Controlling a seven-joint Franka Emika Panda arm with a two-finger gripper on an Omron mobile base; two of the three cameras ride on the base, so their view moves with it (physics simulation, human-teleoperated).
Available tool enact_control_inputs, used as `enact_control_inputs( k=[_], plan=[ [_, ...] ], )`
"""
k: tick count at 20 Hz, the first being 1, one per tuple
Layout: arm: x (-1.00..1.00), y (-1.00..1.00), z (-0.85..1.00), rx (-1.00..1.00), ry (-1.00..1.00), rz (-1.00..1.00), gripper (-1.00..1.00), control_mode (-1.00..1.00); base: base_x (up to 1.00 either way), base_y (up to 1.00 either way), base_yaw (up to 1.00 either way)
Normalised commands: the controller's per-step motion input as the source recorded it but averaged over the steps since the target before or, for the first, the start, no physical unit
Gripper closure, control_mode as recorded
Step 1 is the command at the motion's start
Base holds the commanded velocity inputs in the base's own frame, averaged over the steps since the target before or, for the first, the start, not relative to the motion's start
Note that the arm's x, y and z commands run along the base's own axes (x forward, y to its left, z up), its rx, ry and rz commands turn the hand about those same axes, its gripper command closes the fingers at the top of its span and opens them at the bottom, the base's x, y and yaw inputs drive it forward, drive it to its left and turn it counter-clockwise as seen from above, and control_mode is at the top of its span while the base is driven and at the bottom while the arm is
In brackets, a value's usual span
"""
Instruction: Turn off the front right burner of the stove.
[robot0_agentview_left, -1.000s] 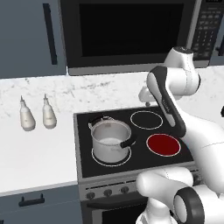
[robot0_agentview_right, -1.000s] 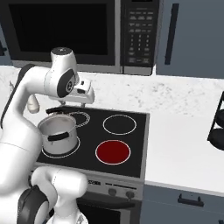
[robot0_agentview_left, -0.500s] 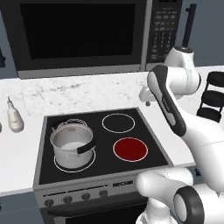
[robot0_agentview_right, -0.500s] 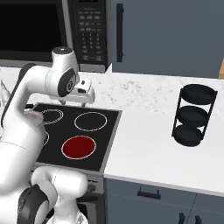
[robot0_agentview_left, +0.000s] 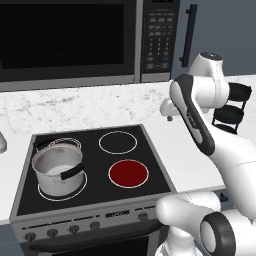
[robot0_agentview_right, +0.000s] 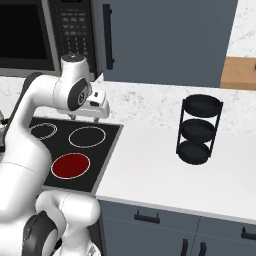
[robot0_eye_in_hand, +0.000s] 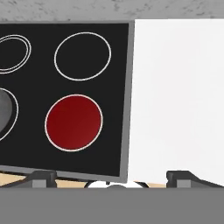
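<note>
Front right burner (robot0_agentview_left: 128, 173) glowing red on the stove (robot0_agentview_left: 30, 200), tool (robot0_eye_in_hand: 111, 177) hanging above the worktop (robot0_agentview_right: 165, 170), fingers spread wide and empty, pot (robot0_agentview_left: 57, 167) sitting front left

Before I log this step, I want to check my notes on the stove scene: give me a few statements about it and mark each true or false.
1. The front right burner glows solid red. True.
2. The steel pot sits on the front right burner. False: it sits on the front left ring.
3. The tool is pinching a knob on the stove. False: it hangs above the cooktop's right part, its fingers wide apart.
4. A black tiered rack stands on the counter right of the stove. True.
5. A microwave hangs above the stove. True.
</note>
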Motion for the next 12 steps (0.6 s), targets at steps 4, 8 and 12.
enact_control_inputs(
  k=[4,8,12],
  plan=[
    [-0.03,0.02,0.00,0.00,0.00,0.00,-1.00,-1.00,0.00,0.00,0.00],
    [-0.08,0.14,0.00,0.00,0.00,0.01,-1.00,-1.00,0.00,0.00,0.00],
    [-0.27,0.20,-0.03,0.00,0.01,0.06,-1.00,-1.00,0.00,0.00,0.00]
  ],
)
